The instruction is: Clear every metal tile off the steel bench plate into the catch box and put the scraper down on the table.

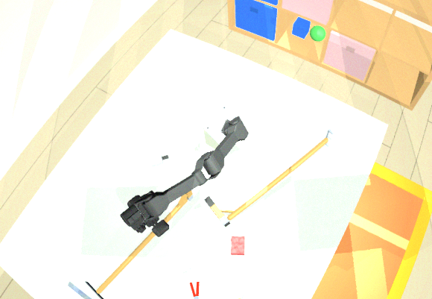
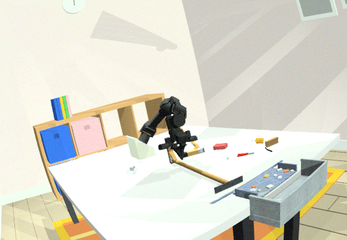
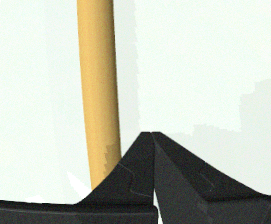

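The long scraper (image 1: 126, 262) (image 2: 200, 172) (image 3: 100, 90) lies on the table, a wooden handle with a wide dark blade near the steel plate. My gripper (image 2: 182, 158) (image 3: 151, 133) is shut with nothing between its fingertips. The tips are right of the handle in the wrist view, and a finger hides part of the handle there. The steel bench plate (image 2: 242, 193) stands at the table edge with several small tiles (image 2: 270, 186), white, orange and yellow, on it. The grey catch box (image 2: 264, 212) is beside the plate. The top view shows neither plate nor box.
A second long-handled tool (image 1: 279, 179) and a short wooden-handled tool (image 1: 215, 206) (image 2: 192, 152) lie nearby. A red block (image 1: 237, 245) (image 2: 220, 146), red-handled tool (image 1: 194, 288) (image 2: 243, 154), yellow item (image 2: 259, 140) and brown block (image 2: 271, 141) are farther off. A pale upright wedge (image 2: 140, 148) stands near the arm.
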